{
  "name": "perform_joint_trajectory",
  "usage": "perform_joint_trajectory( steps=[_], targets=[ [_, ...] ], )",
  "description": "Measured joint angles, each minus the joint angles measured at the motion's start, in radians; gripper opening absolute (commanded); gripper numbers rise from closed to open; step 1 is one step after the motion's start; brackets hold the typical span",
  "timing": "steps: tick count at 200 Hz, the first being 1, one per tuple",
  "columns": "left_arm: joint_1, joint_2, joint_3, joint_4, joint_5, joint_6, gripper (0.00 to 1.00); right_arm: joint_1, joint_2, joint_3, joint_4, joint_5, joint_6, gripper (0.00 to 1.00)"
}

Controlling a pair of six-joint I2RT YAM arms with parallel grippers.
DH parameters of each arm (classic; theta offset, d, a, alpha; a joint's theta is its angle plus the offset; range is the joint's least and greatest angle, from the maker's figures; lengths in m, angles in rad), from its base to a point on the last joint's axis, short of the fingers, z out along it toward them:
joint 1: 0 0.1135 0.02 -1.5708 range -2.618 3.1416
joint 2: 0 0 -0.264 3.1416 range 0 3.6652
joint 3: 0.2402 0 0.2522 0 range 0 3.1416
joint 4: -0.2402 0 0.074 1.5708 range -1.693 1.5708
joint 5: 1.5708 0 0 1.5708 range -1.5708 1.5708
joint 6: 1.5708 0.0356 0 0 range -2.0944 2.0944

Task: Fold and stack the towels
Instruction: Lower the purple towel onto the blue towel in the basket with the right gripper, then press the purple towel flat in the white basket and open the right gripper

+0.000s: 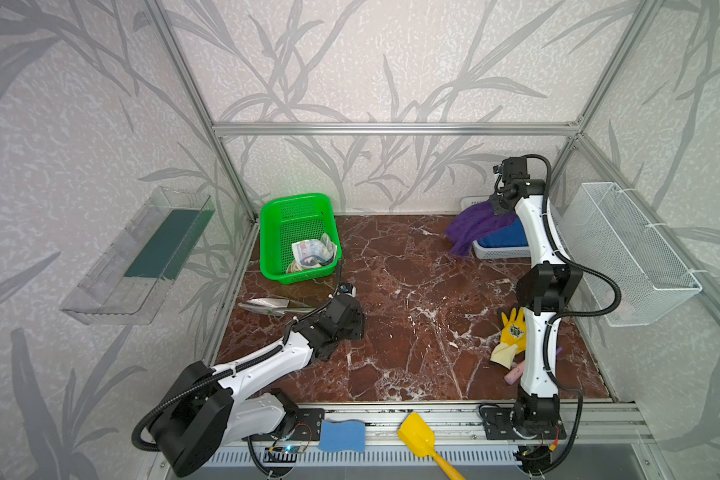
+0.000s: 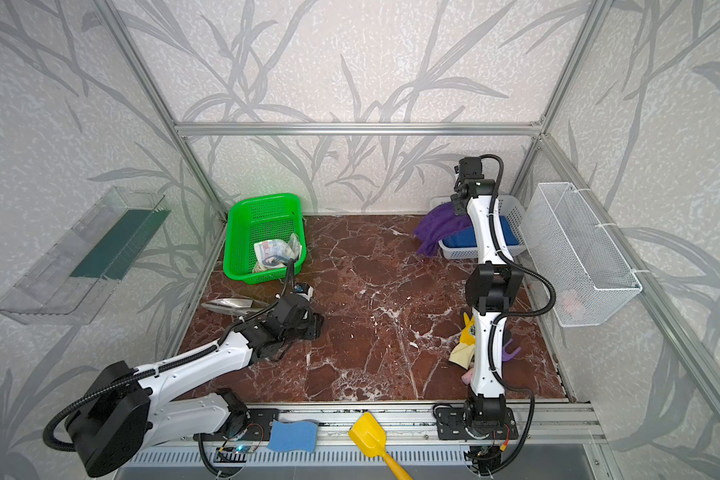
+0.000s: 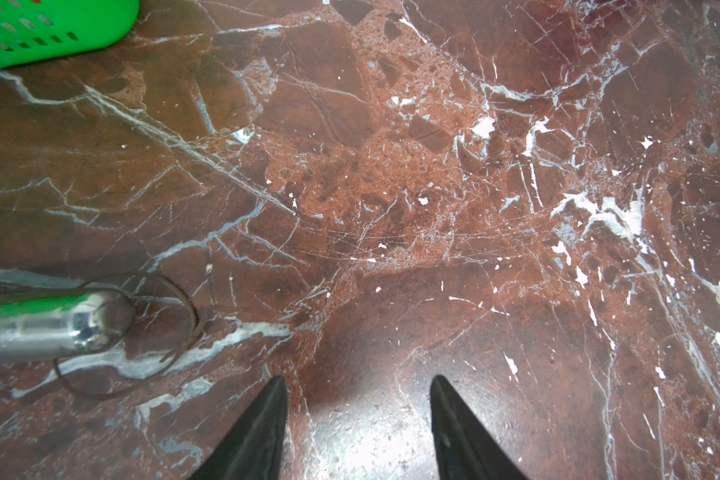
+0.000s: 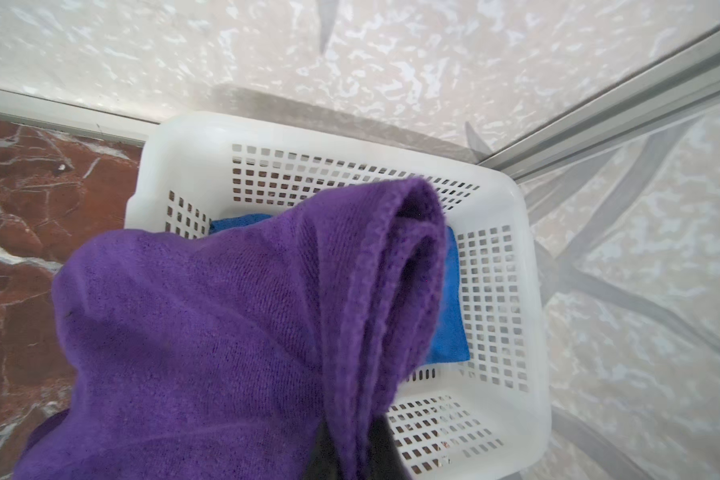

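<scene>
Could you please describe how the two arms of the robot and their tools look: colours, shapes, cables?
Both the left arm and the right arm have smooth white shells joined by bulky black joints. A black ribbed cable hose loops along each. The left tool has two black, pointed fingers. The right tool is black too; the purple towel covers most of it.

A: Is the light even?
B: Yes, bright and soft from overhead in both top views; the wall (image 1: 391,62) stretches toward 3 and 9 o'clock.
A: Glare?
B: In the left wrist view a white sheen lies on the table (image 3: 362,424) at 6 o'clock, shadow around it. The metal scoop (image 3: 51,324) at 9 o'clock is blurred.
A: Right wrist?
B: The purple towel (image 4: 208,332) looks slightly soft.
</scene>
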Motion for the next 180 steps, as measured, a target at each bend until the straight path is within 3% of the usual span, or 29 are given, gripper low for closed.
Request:
perform_joint_trajectory(
  steps=[83, 180],
  targets=[
    [0.0, 0.0, 0.0, 0.0, 0.005, -0.007, 0.56, -0.005, -0.013, -0.096, 0.132, 0.17, -0.082, 0.0],
    [0.0, 0.045, 0.0, 0.002, 0.012, -0.007, 0.56, -0.005, 0.01, -0.377, 0.482, 0.3, -0.195, 0.0]
  ],
)
